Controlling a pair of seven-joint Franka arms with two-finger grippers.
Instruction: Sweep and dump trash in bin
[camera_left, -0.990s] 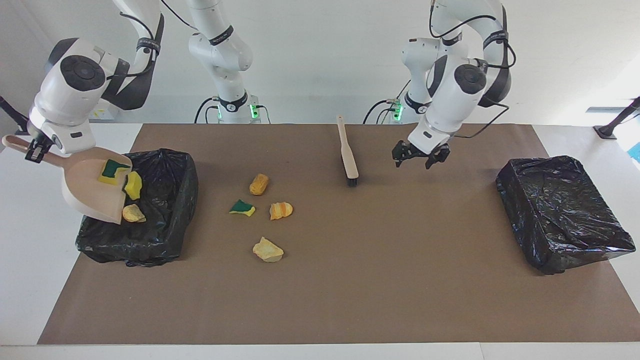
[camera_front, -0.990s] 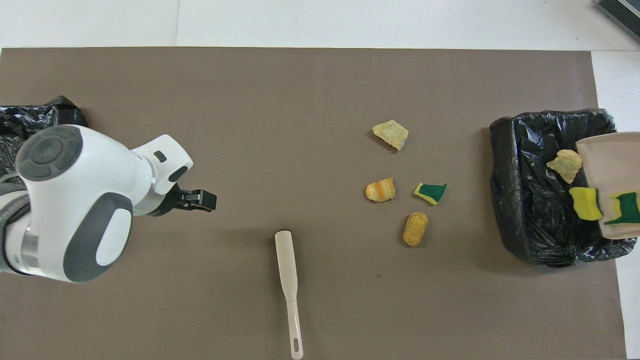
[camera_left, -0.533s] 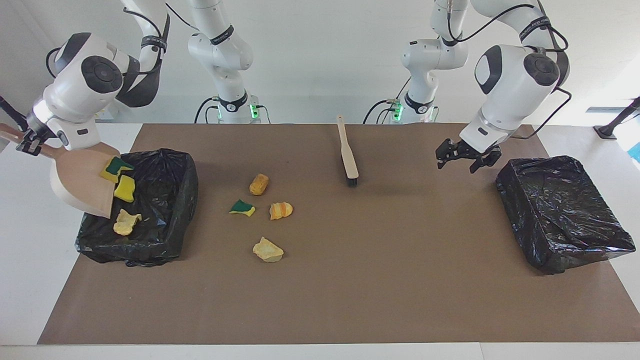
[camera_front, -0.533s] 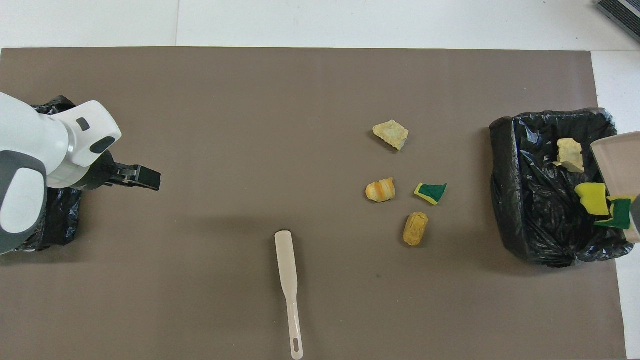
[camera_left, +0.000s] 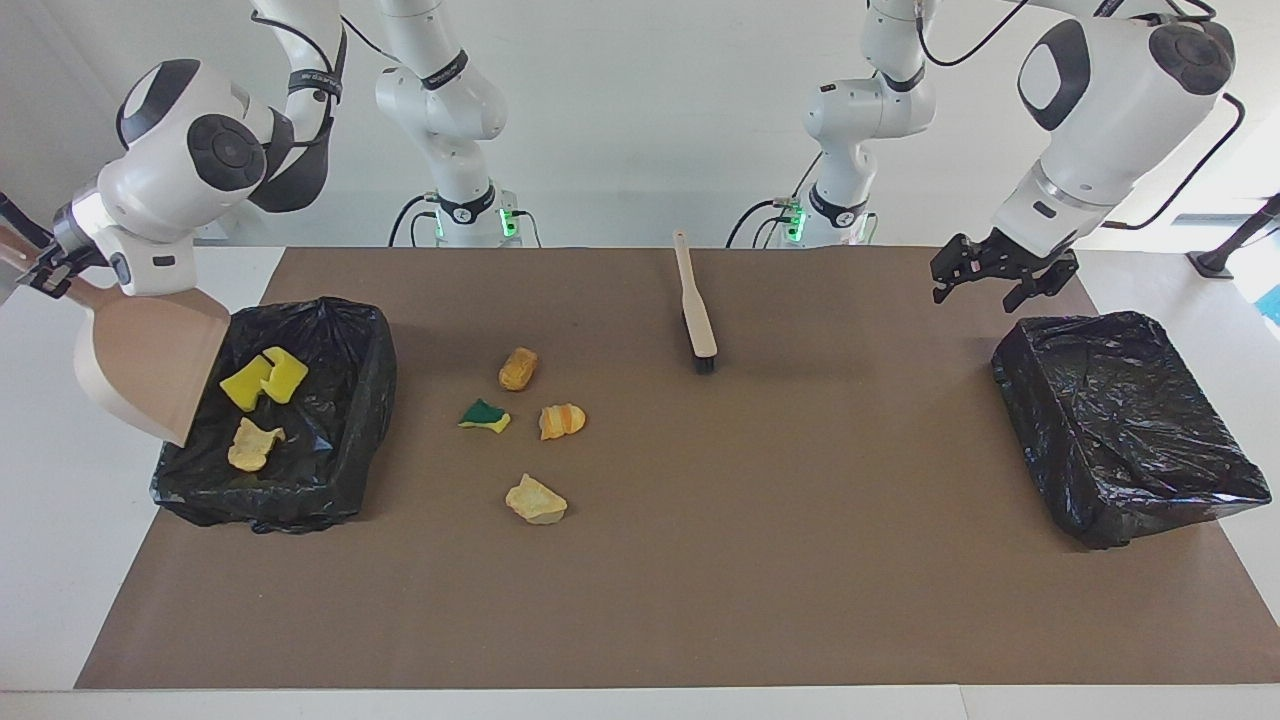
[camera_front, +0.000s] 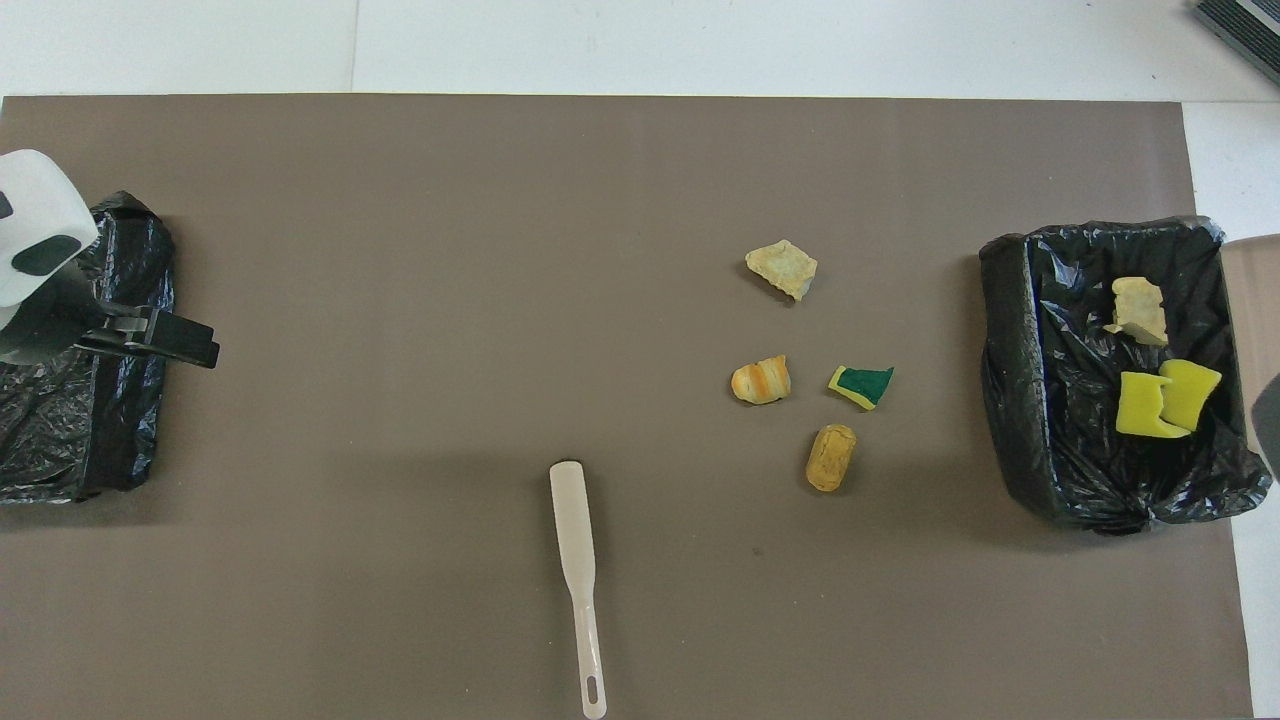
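1. I see the right gripper (camera_left: 50, 275) clamped on the handle of the beige dustpan (camera_left: 145, 370), which hangs tilted, mouth down, over the edge of the black-lined bin (camera_left: 330, 480) at the right arm's end of the table.
2. In that bin I count three scraps: two yellow sponge pieces (camera_left: 265, 378) touching each other, and a pale foam chunk (camera_left: 250, 445) just beside them.
3. Four scraps lie on the brown mat (camera_left: 700, 560): an orange-tan chunk (camera_left: 518, 368), a green-topped sponge piece (camera_left: 485, 415), an orange striped chunk (camera_left: 562, 420) and a pale yellow chunk (camera_left: 536, 500).
4. The brush (camera_left: 695, 315) lies on the mat, nearer to the robots than the scraps.
5. My left gripper (camera_left: 1000, 275) hovers with fingers spread and empty, over the mat beside the second black-lined bin (camera_left: 1130, 440).
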